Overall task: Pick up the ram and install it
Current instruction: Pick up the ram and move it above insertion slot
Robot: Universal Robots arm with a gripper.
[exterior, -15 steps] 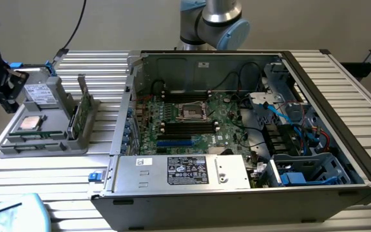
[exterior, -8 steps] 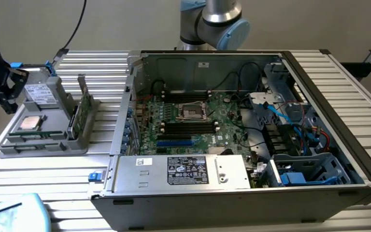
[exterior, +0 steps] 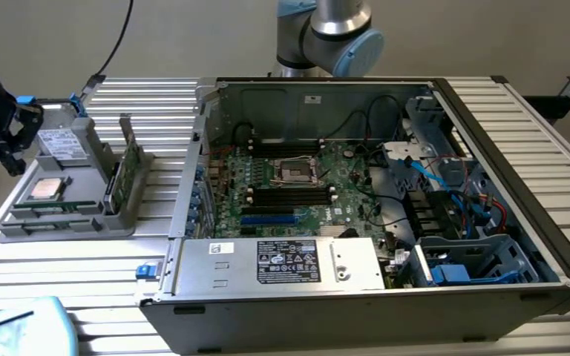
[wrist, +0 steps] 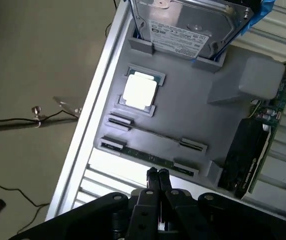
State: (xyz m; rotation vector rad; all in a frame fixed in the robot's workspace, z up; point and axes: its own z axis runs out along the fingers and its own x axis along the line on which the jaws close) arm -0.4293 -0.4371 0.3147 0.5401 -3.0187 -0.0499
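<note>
The ram (wrist: 150,158) is a thin green stick standing on its edge in the slots along one side of the grey tray (wrist: 193,105). A second thin stick (wrist: 155,134) sits in the neighbouring slots. My gripper (wrist: 158,173) hangs just off the ram's long side with its black fingers pressed together and nothing between them. In the exterior view the gripper (exterior: 10,157) is at the far left, beside the tray (exterior: 77,222), where the ram (exterior: 53,210) lies low near the front.
The tray also holds a hard drive (wrist: 193,25), a square silver processor (wrist: 139,92) and an upright graphics card (wrist: 255,150). The open computer case (exterior: 364,200) stands on the exterior view's right of the tray, motherboard with black memory slots (exterior: 287,196) inside. Cables lie on the floor (wrist: 27,120).
</note>
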